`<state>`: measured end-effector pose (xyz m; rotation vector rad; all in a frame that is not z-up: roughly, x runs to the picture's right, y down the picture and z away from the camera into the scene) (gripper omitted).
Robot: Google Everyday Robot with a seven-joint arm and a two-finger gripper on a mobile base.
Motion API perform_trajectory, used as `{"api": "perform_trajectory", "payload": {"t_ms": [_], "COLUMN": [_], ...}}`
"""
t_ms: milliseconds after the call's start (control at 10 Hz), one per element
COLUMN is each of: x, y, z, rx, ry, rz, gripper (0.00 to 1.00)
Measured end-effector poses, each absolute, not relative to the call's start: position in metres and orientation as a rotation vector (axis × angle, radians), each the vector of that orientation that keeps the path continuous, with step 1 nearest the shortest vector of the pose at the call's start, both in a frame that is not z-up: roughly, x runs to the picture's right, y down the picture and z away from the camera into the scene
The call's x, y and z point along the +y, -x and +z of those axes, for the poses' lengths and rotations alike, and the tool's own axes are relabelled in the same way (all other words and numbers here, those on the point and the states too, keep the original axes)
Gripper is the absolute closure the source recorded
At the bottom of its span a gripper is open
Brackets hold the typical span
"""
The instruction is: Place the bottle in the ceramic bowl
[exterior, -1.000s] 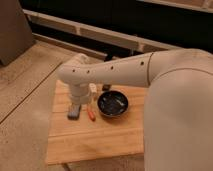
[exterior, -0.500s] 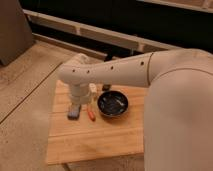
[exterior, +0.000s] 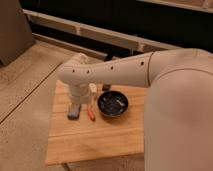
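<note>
Hanging well above the wooden table point(exterior: 95, 142), the gripper point(exterior: 76, 106) points down, its grip impossible to tell; the small cream bottle point(exterior: 93, 89) stands just beside the glossy black ceramic bowl point(exterior: 113, 104).

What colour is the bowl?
The bowl is glossy black, camera view; the pincer sits left of it.

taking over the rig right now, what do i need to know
Gripper: high over the left part of the board, left of the bowl.
Bottle: on the board, just off the bowl's far-left rim, outside it.
Done: nothing that shows; the bottle is not in the bowl.
Left: grasp the bottle, lift it, set it in the bowl.
</note>
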<state>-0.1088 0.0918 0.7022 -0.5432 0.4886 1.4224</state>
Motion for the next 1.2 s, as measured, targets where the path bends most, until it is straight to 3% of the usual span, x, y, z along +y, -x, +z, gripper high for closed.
{"api": "perform_trajectory", "payload": {"t_ms": [400, 900, 1200], "x": [0.035, 0.033, 0.004], "y": [0.116, 0.116, 0.077], "z": [0.697, 0.698, 0.718], "rx": [0.267, 0.256, 0.291], "ry": [0.359, 0.351, 0.269], "rz": [1.381, 1.383, 1.407], "gripper": [0.35, 0.35, 0.35]}}
